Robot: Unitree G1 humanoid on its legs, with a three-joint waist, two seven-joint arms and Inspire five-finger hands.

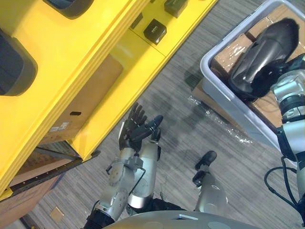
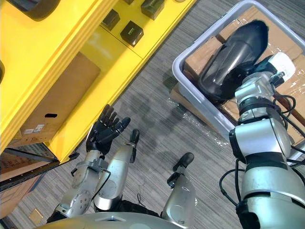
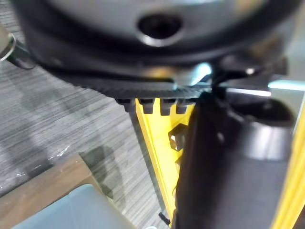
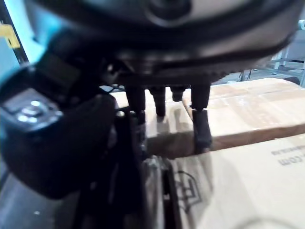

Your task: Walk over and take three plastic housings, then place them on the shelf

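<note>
Reaching arm: my right hand (image 1: 269, 75) is at the grey bin (image 2: 193, 90) on my right, against the lower end of a black plastic housing (image 1: 269, 43).
Right hand state: I cannot tell whether it grasps the housing or only rests against it, because the shell hides the contact.
Housing: a large, glossy, curved shell, tilted over the wrapped cardboard boxes (image 2: 288, 33) inside the bin. I cannot tell whether it is lifted clear of them.
Left hand: my left hand (image 1: 137, 126) is released, fingers spread, holding nothing. It sits low over the grey carpet (image 1: 190, 124), just beside the foot of the shelf.
Shelf: the yellow shelf (image 1: 95, 43) is on my left, well apart from the bin, with bare carpet between them.
On the shelf: dark rounded shapes (image 1: 14, 69) sit on one level; they look like housings, though I cannot be sure. Small black boxes (image 1: 155, 31) sit on another level, and a brown carton (image 1: 81, 100) is underneath.
Step in hand: I judge this to be the pick-up of a housing from the bin, with its placing on the shelf not yet done.
Next move: it calls for a firm hold on the smooth shell before lifting it over the bin's rim. Then I would turn left towards the shelf and find a free spot beside the dark shapes.
Risk: the glossy, bulky shell could slip or swing if it is held only at one end.
</note>
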